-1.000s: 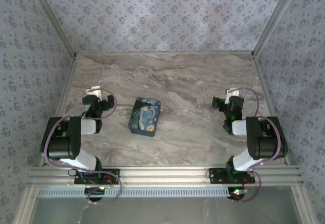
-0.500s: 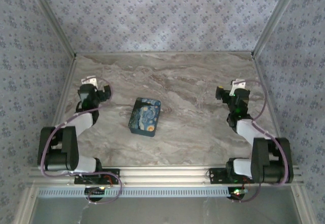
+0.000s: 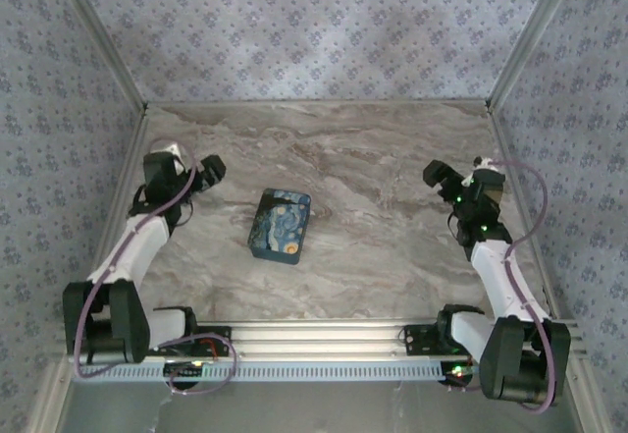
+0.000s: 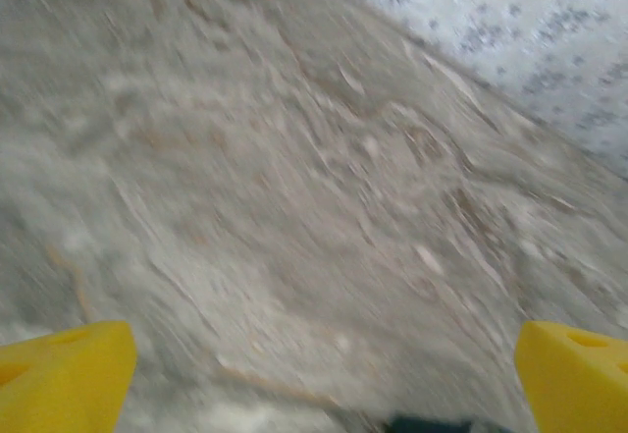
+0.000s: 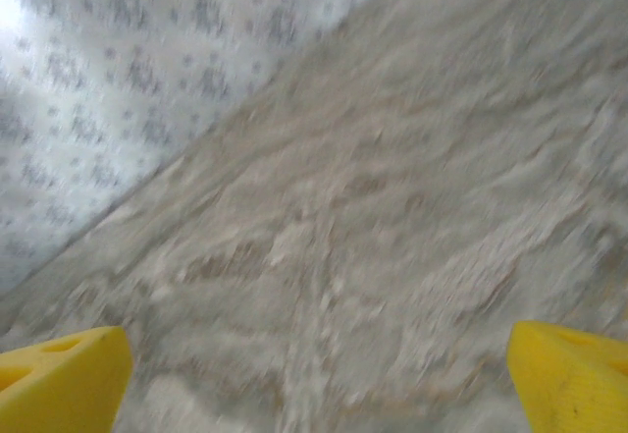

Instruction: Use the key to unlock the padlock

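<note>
Fingers (image 4: 59,379) of the left gripper (image 3: 193,161) and right gripper (image 3: 458,173) are spread wide and empty, either side of the blue tin (image 3: 281,225); where the padlock lies I cannot tell, perhaps inside the tin, and it is likely small, rigid and best pinched across its body.

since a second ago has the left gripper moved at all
Yes. In the top view the left gripper has gone farther up the table: it was level with the far end of the blue tin and now lies beyond it. The tin has stayed put.

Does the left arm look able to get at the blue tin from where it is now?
Probably yes: the left end effector is open, to the left of the blue tin, with only bare table between them.
</note>
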`<act>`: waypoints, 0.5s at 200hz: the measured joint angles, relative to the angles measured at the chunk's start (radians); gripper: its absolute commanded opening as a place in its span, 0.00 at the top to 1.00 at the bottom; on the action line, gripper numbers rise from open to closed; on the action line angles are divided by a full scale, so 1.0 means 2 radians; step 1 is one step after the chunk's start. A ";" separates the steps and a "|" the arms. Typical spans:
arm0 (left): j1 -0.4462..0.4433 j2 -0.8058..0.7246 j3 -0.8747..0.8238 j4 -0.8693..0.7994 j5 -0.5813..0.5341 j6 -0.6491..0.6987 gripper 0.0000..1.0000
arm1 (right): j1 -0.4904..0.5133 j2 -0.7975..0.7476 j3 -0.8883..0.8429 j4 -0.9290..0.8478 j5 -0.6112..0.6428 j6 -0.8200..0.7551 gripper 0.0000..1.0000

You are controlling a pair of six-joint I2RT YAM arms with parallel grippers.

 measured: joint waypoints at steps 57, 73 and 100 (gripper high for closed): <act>-0.069 -0.068 -0.120 -0.004 0.090 -0.094 0.12 | 0.105 -0.002 -0.002 -0.062 -0.042 0.024 0.00; -0.097 -0.080 -0.132 -0.007 0.098 -0.106 0.13 | 0.143 0.005 -0.003 -0.064 -0.038 0.030 0.00; -0.139 -0.097 -0.133 -0.004 0.101 -0.118 0.14 | 0.200 0.047 -0.001 -0.062 -0.031 0.038 0.00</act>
